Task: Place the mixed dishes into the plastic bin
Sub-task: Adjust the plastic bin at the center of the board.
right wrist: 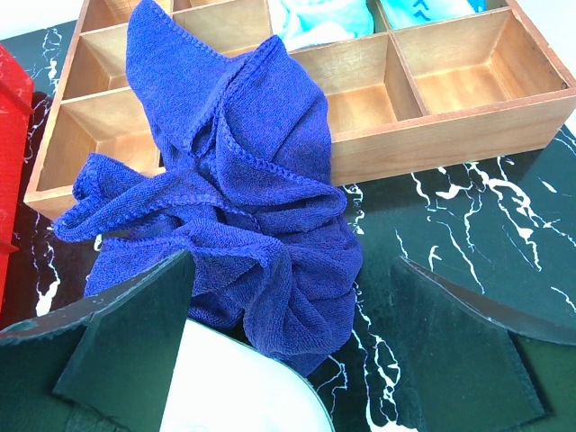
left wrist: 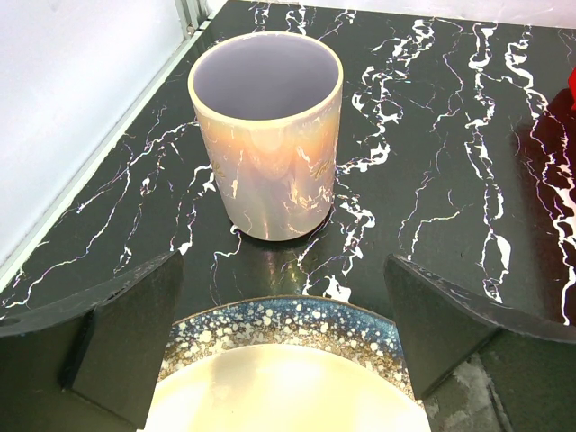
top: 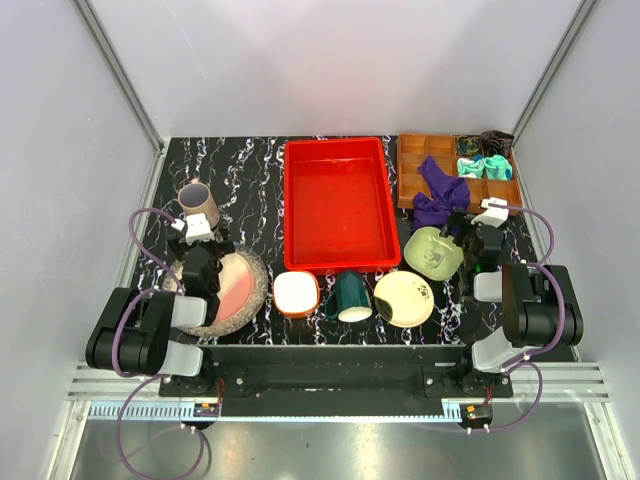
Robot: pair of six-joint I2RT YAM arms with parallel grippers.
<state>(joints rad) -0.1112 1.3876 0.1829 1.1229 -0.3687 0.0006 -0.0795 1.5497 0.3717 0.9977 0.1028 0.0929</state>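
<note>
Table: black marble-look top [top: 250, 170] with white veins is catching soft reflections.
Walls: pale grey panels [top: 330, 60] are enclosing three sides.
Corners: metal posts [top: 120, 75] are rising at the back.
Light: an even glow is falling from above.

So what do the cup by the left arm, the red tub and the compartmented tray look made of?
Mauve cup: likely glazed ceramic, glossy, its side mirrors the marbled tabletop. Red bin: plastic by its look, smooth, shiny, uniform colour. Compartmented tray: wood, matte, visible grain.
</note>
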